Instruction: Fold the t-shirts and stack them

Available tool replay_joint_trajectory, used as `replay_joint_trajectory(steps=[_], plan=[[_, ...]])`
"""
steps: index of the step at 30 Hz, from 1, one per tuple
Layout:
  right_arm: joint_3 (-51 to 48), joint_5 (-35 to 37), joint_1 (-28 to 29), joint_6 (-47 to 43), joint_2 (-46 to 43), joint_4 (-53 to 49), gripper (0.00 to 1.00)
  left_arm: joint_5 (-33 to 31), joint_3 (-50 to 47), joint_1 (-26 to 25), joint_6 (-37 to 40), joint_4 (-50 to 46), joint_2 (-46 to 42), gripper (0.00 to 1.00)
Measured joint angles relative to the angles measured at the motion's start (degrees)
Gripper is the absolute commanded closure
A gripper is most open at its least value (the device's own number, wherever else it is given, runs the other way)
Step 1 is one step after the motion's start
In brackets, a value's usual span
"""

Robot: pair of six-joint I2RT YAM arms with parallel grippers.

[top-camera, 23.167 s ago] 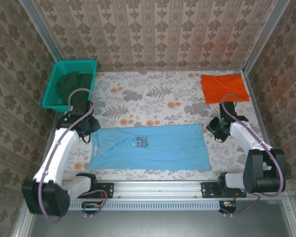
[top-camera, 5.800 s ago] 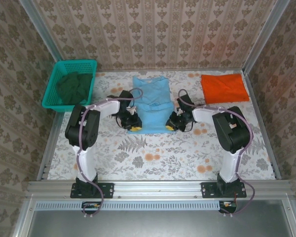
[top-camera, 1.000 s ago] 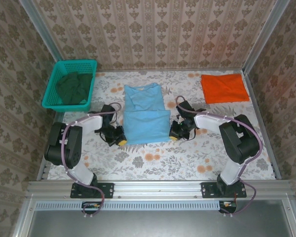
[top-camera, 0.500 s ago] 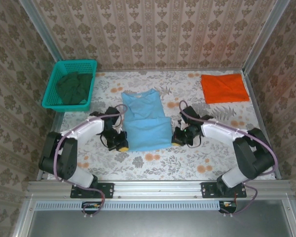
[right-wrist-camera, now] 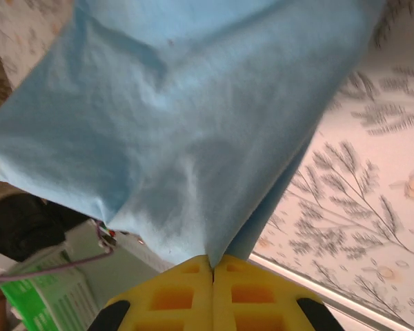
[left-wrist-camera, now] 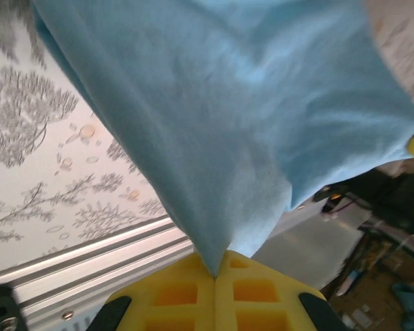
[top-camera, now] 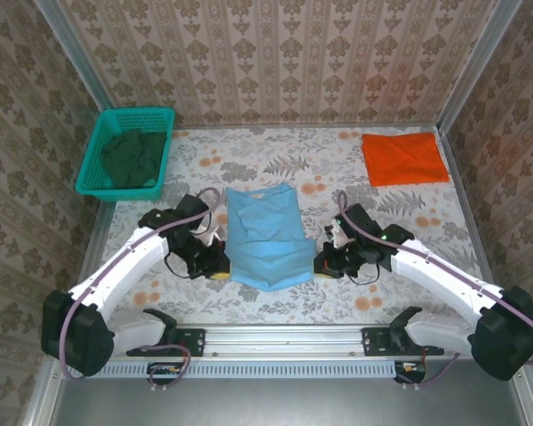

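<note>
Blue tee [top-camera: 266, 238], folded, stretches between the 2 grippers, its near corners pinched in the clenched left gripper [top-camera: 217, 265] and right gripper [top-camera: 325, 264], with the orange tee [top-camera: 405, 158] well beyond the right one and a basket [top-camera: 124, 151] beyond the left.

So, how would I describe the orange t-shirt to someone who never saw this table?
Find the floral table, then its far right corner. The orange t-shirt lies there alone, folded into a flat rectangle. The other t-shirt is light blue, mid-table; the cloth in the basket is dark green.
</note>
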Motion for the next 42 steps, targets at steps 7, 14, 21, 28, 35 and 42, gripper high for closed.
replay_joint_trajectory(steps=[7, 14, 21, 28, 35, 42], plan=[[12.7, -0.8, -7.6, 0.9, 11.6, 1.3, 1.0, 3.0, 7.9, 5.1, -4.5, 8.5, 8.7, 1.0], [31.2, -2.5, -13.7, 2.1, 32.8, 0.0, 1.0, 5.0, 19.1, 9.7, -8.7, 15.6, 24.5, 1.0], [61.0, -3.0, -15.8, 4.7, 59.5, -5.6, 0.84, 3.1, 38.5, 15.6, -10.6, 17.0, 43.7, 0.91], [91.6, -1.5, -18.1, 6.7, 81.3, -16.8, 0.42, -3.0, 53.2, 18.7, -13.6, 15.6, 59.2, 0.33], [99.6, 2.2, -19.7, 0.9, 78.8, -27.6, 0.6, -7.8, 54.0, 17.8, -12.8, 12.7, 54.1, 0.45], [68.9, -0.3, -10.0, 0.0, 57.8, -15.4, 0.8, -8.8, 46.6, 9.7, -7.5, 13.1, 42.9, 0.63]])
